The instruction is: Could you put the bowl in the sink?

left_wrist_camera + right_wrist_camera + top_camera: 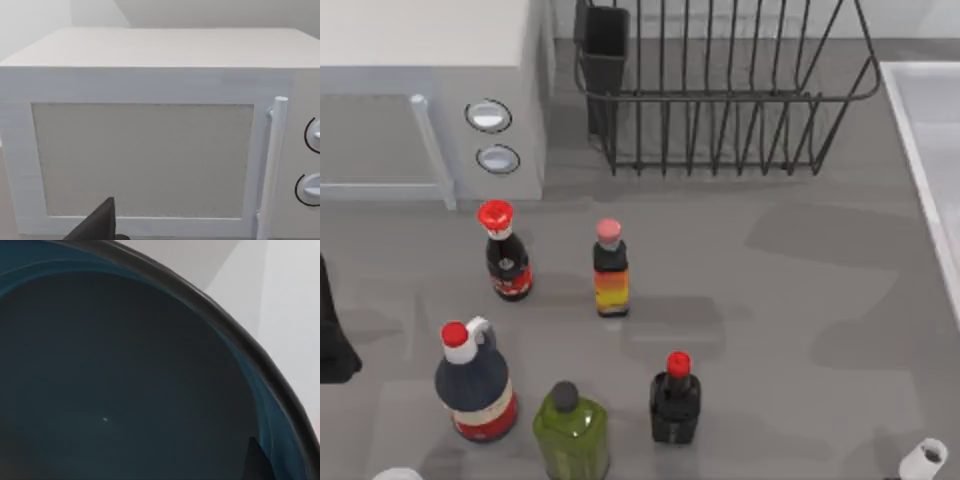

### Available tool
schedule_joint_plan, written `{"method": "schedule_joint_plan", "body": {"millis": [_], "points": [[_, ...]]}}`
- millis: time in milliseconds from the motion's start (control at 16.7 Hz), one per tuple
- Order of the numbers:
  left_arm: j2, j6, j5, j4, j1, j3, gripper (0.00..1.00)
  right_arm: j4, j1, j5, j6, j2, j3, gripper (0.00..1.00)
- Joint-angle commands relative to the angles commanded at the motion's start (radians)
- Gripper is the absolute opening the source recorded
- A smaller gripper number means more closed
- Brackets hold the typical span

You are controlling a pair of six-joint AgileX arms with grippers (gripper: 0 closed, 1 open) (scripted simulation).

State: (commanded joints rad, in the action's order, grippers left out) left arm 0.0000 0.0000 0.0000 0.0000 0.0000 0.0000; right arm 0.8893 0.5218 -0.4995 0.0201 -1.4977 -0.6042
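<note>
Right wrist view: blue glazed bowl (125,380) with dark rim, very close. White rectangular sink (932,150) at worktop's far right. Pincer states: cannot tell.

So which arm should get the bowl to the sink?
Right. Its wrist camera sits close over the bowl, and the sink lies at the table's right edge. The left arm faces the microwave.
</note>
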Motion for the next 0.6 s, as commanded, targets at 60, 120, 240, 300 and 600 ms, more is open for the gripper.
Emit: {"method": "schedule_joint_plan", "body": {"millis": [60,120,240,300,600], "points": [[0.000,0.000,0.000,0.000,0.000,0.000,1.00,0.013,0.004,-0.002,-0.001,0.004,0.007,0.00],[0.000,0.000,0.000,0.000,0.000,0.000,1.00,0.017,0.005,-0.002,-0.002,0.005,0.008,0.00],[0.000,0.000,0.000,0.000,0.000,0.000,1.00,0.017,0.005,-0.002,-0.002,0.005,0.008,0.00],[0.000,0.000,0.000,0.000,0.000,0.000,1.00,0.017,0.005,-0.002,-0.002,0.005,0.008,0.00],[0.000,0.000,0.000,0.000,0.000,0.000,1.00,0.086,0.004,-0.002,0.000,-0.070,0.011,0.00]]}}
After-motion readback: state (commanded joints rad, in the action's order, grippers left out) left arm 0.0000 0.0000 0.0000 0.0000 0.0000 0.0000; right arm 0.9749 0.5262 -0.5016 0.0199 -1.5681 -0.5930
